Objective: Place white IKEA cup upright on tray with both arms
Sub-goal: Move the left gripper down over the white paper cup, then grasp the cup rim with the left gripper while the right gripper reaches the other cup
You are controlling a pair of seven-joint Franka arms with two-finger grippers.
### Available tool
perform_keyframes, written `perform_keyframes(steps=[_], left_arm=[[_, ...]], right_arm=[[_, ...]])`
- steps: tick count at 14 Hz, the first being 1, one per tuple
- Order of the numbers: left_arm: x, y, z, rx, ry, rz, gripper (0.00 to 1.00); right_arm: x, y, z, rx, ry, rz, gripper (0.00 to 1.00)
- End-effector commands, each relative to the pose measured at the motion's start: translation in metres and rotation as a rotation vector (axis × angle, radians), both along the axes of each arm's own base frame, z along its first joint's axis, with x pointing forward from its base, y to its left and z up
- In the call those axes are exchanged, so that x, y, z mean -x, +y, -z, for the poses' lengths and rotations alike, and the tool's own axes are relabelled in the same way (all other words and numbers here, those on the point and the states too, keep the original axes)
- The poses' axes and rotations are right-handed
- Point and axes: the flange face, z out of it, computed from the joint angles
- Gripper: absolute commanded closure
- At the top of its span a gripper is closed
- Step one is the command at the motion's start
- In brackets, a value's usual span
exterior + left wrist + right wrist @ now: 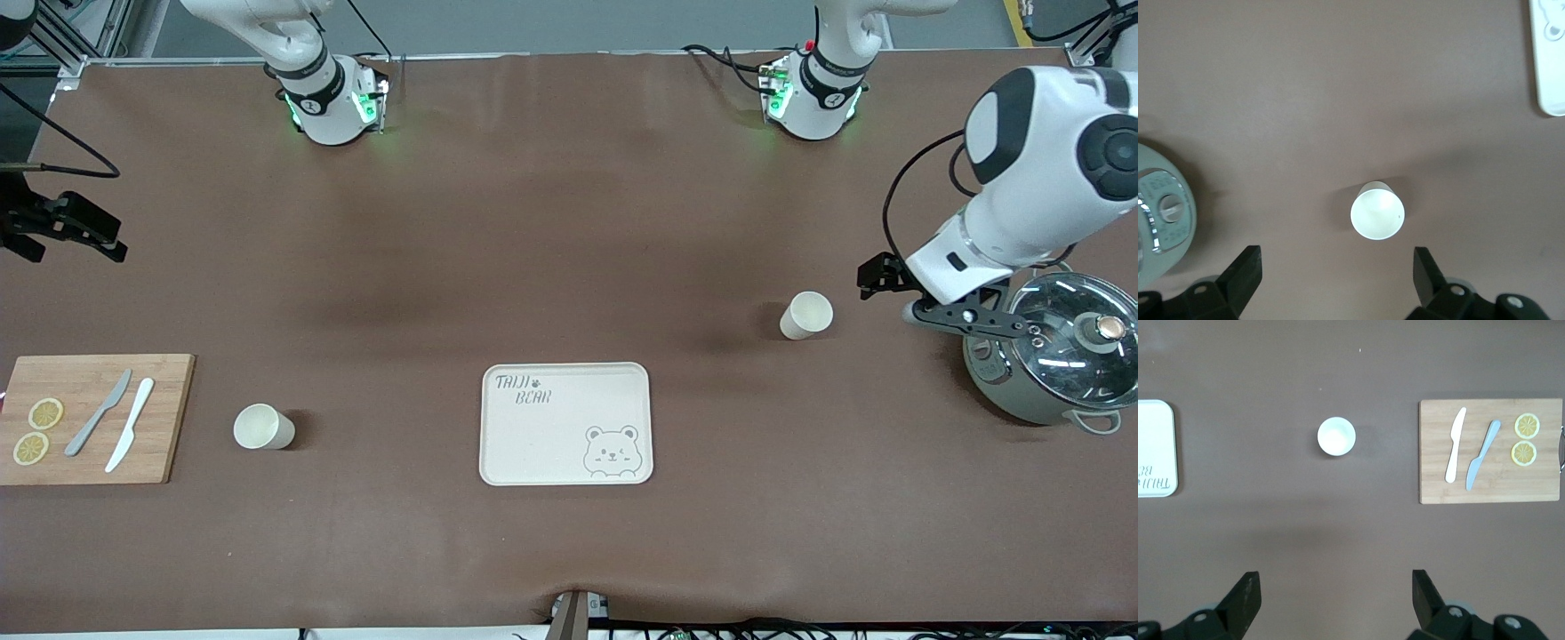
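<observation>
Two white cups stand upright on the brown table. One cup (806, 315) is toward the left arm's end; it also shows in the left wrist view (1377, 211), mouth up. The other cup (263, 427) stands beside the cutting board and shows in the right wrist view (1336, 436). The cream tray (566, 424) with the bear drawing lies between them, with nothing on it. My left gripper (876, 277) (1337, 280) is open and empty, over the table between the first cup and the pot. My right gripper (98, 233) (1336, 600) is open and empty, over the table at the right arm's end.
A grey pot with a glass lid (1058, 356) stands at the left arm's end, under the left arm. A wooden cutting board (89, 418) with two knives and two lemon slices lies at the right arm's end. The tray's edge shows in both wrist views (1548, 60) (1155, 447).
</observation>
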Motion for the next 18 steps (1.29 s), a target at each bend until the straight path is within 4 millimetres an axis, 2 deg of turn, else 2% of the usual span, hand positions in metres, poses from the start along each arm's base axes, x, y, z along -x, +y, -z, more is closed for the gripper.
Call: perform_keyframes(steps=[1,4,7,10,12,13,18], left_arm=[[0.034,0.005,0.033,0.0,-0.055,0.02,0.0],[0.045,0.007,0.065,0.002,-0.086,0.025,0.0],[0.064,0.009,0.113,0.009,-0.133,0.027,0.0],[0.074,0.01,0.154,0.011,-0.145,0.029,0.0],[0.077,0.012,0.167,0.013,-0.158,0.028,0.0],[0.078,0.012,0.171,0.012,-0.151,0.028,0.0],[0.072,0.013,0.202,0.013,-0.164,0.042,0.0]], right_arm=[[-0.005,-0.002,-0.007,0.004,-0.021,0.012,0.0],[-0.007,-0.001,-0.006,0.009,-0.019,0.008,0.0],[-0.009,0.001,-0.004,0.01,-0.023,0.004,0.0],[-0.01,0.001,-0.002,0.011,-0.019,-0.007,0.0],[-0.011,0.0,-0.001,0.007,-0.019,-0.004,0.0],[-0.015,0.0,0.005,0.003,-0.012,-0.003,0.0],[-0.025,-0.005,0.017,-0.025,-0.016,0.015,0.0]])
